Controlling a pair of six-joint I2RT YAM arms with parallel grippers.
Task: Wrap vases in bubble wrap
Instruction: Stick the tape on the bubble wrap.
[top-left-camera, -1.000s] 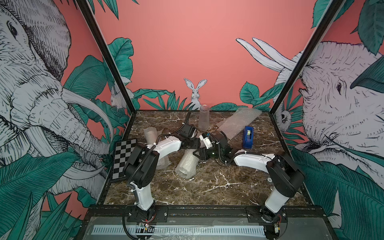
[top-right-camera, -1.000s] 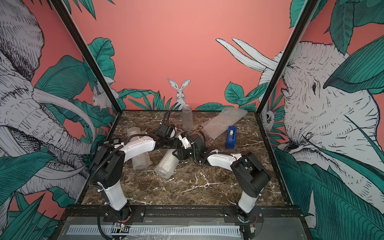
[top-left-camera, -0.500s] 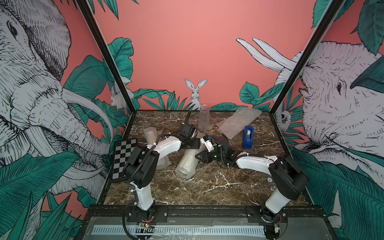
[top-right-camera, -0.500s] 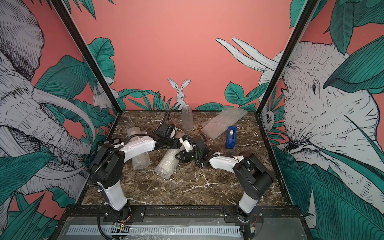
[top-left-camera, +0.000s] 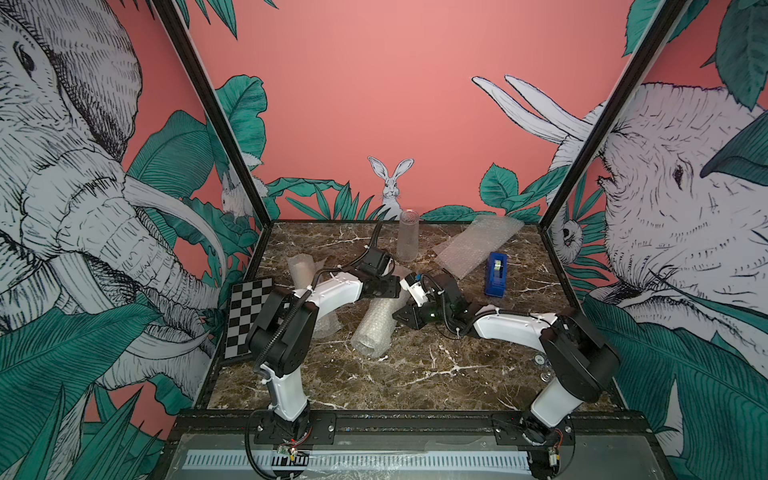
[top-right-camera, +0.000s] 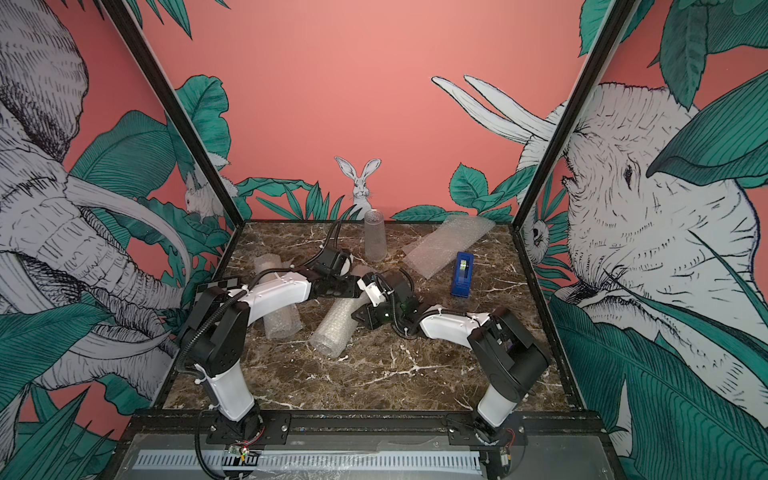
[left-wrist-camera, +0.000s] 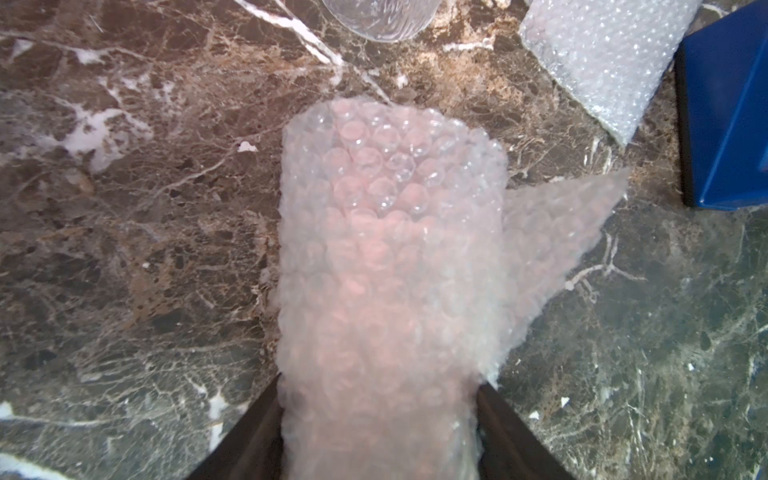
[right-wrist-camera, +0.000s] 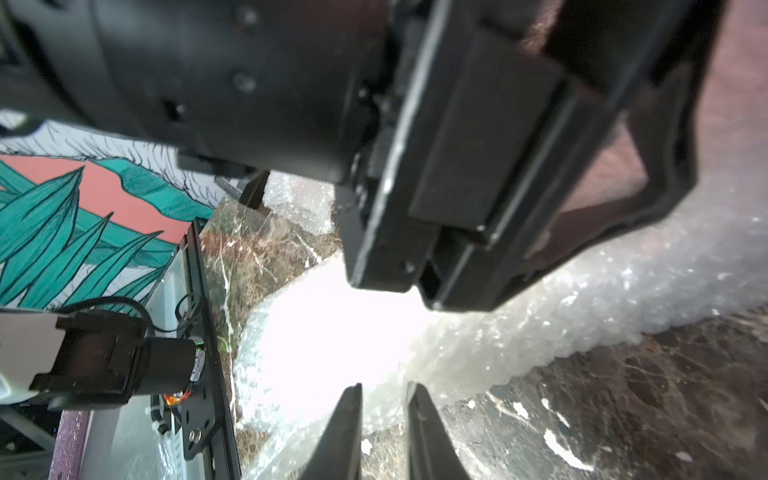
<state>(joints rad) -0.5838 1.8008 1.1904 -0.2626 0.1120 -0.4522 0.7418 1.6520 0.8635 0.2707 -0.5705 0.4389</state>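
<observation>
Roll (top-left-camera: 371, 328) of bubble wrap lies on its side mid-table, slanting from near-centre toward the back, w/ a loose flap (left-wrist-camera: 561, 232) sticking out at one side. L gripper (left-wrist-camera: 378, 419) is clamped across the roll's far end, fingers (left-wrist-camera: 249, 432) pressed on either side. R gripper (right-wrist-camera: 383, 401) sits low at the roll's right side, just beside the L one. Its fingers (right-wrist-camera: 347, 432) are nearly together w/ a thin gap, and I can't tell if they pinch the wrap edge. A 2nd roll (top-right-camera: 282, 322) lies left, partly under the L arm. At the back a glass vase (top-left-camera: 406, 235) stands upright. Right of it lie a flat wrap sheet (top-left-camera: 478, 243) and a blue tape dispenser (top-left-camera: 496, 274). A checkerboard (top-left-camera: 245, 316) sits at the table's (top-left-camera: 415, 374) left edge.
</observation>
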